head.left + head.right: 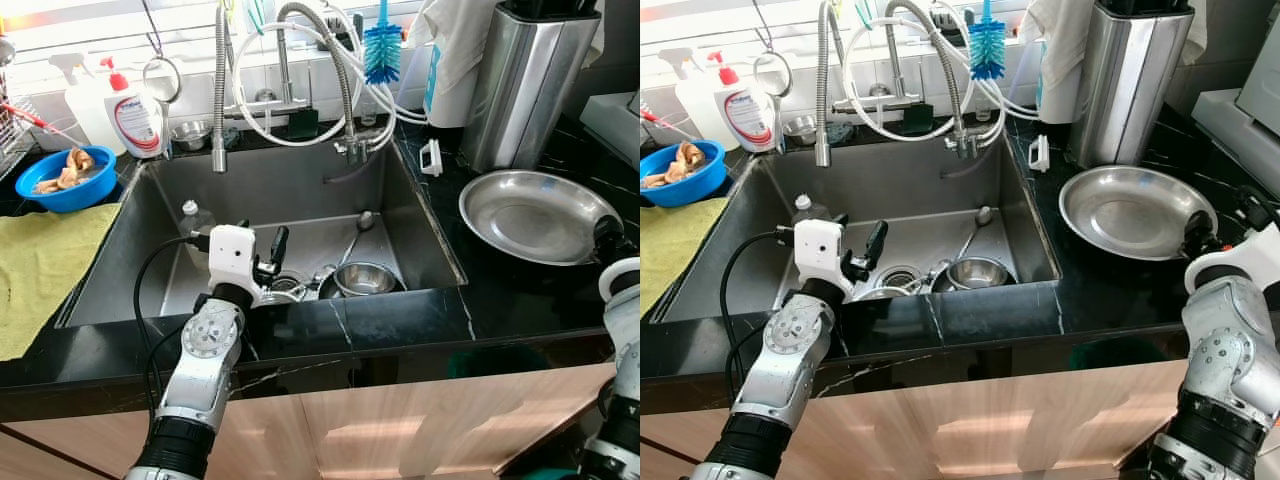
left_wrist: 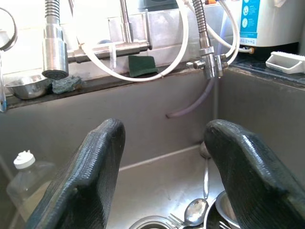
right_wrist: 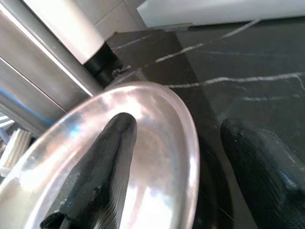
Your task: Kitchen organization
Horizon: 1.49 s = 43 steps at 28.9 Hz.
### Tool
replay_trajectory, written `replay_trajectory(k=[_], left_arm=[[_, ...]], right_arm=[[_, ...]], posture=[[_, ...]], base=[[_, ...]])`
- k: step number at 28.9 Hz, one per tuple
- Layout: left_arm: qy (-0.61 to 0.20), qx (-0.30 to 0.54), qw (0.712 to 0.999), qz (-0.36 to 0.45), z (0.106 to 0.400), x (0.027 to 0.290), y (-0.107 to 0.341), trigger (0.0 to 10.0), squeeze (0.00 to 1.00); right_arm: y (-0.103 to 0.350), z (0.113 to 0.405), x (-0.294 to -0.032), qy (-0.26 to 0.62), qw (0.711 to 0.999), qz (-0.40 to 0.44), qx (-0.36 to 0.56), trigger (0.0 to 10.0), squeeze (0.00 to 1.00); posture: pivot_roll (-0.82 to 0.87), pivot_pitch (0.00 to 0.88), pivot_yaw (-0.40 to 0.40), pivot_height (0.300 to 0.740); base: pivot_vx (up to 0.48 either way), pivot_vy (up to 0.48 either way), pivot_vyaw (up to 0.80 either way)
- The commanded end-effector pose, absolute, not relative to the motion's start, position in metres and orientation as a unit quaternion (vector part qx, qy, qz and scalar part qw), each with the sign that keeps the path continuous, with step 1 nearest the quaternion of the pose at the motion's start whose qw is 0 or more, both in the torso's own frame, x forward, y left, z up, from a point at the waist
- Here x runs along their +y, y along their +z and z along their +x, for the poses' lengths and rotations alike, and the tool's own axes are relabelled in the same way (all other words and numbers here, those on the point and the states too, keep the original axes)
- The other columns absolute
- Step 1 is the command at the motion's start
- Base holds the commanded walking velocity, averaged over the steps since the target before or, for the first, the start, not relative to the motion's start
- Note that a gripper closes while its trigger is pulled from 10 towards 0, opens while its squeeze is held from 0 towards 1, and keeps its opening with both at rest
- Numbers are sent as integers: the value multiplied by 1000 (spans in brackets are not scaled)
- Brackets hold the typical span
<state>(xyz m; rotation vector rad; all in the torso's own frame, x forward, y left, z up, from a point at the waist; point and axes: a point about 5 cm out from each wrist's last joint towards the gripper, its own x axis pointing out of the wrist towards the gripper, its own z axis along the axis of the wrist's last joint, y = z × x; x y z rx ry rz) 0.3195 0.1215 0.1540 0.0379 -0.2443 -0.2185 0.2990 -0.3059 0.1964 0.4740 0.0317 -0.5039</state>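
The round stainless steel plate [image 1: 538, 214] lies flat on the black marble worktop [image 1: 500, 290], just right of the steel sink [image 1: 290, 190] and in front of a tall brushed-steel container [image 1: 530, 80]. The right end effector [image 3: 181, 176] is at the plate's right rim, fingers spread wide: one finger [image 3: 95, 176] over the plate's inside, the other over the dark worktop outside, with the rim between them. I cannot tell if they touch it. The left end effector [image 2: 164, 176] hangs open over the sink's front edge, holding nothing. Below it in the basin lie a small steel bowl [image 1: 362, 277], spoons [image 2: 195, 212] and a clear plastic bottle [image 2: 26, 179]. A blue bowl [image 1: 66, 177] and a yellow cloth [image 1: 40, 270] are on the worktop's left side.
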Motion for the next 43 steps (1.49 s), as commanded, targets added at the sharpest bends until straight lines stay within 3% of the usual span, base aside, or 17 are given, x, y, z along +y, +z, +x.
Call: replay_trajectory(k=[1, 14, 16, 28, 36, 43], left_arm=[[-105, -122, 987, 21, 322, 124, 157, 10000, 0], [-104, -121, 987, 21, 322, 125, 156, 10000, 0], [-107, -119, 987, 21, 322, 124, 156, 10000, 0], [-108, -119, 987, 21, 322, 125, 157, 10000, 0], [-108, -122, 986, 23, 323, 125, 158, 10000, 0], [-116, -130, 984, 37, 322, 123, 161, 10000, 0]], right_arm=[[198, 302, -306, -245, 939, 241, 20, 10000, 0], [196, 307, -308, -245, 943, 221, 44, 10000, 0], [189, 307, -311, -254, 953, 152, 68, 10000, 0], [184, 314, -306, -222, 968, 63, 99, 10000, 0], [187, 317, -305, -220, 969, 64, 93, 10000, 0], [195, 318, -310, -259, 949, 174, 47, 10000, 0]], posture=[[-119, 0, 77, 740], [-118, 0, 75, 740], [-118, 0, 76, 740], [-114, 0, 79, 740], [-112, 0, 79, 740], [-110, 0, 79, 740]], base=[[0, 0, 0], [0, 0, 0], [0, 0, 0], [0, 0, 0], [0, 0, 0], [0, 0, 0]])
